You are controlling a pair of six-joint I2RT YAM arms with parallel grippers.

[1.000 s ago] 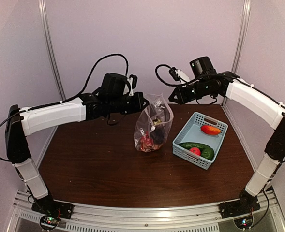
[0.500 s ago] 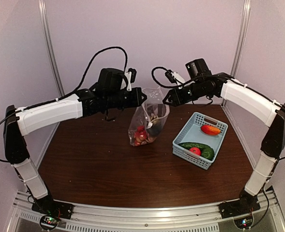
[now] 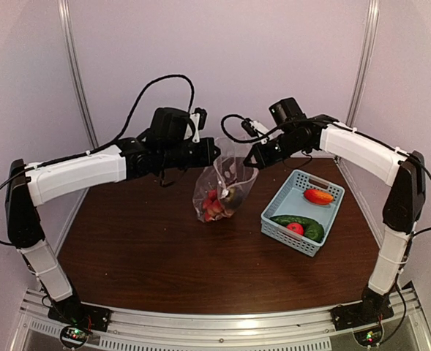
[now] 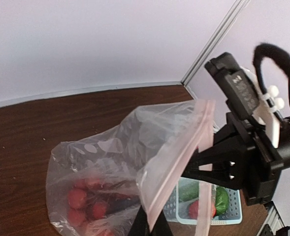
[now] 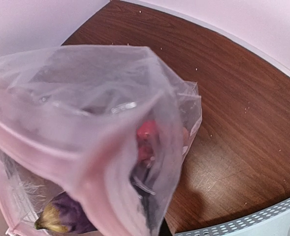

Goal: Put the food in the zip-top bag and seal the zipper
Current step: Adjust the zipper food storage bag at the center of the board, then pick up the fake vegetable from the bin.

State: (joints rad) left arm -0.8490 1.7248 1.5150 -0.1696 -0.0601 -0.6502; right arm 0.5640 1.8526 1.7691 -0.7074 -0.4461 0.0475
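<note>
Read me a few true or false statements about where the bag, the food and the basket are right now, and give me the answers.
1. The left gripper and the right gripper both hold the zip-top bag by its top. True.
2. The cucumber lies in the light-blue basket. True.
3. The eggplant lies in the basket. False: it is inside the bag, along with the red fruits.
4. The bag lies flat on the table. False: it hangs upright from the grippers.
</note>
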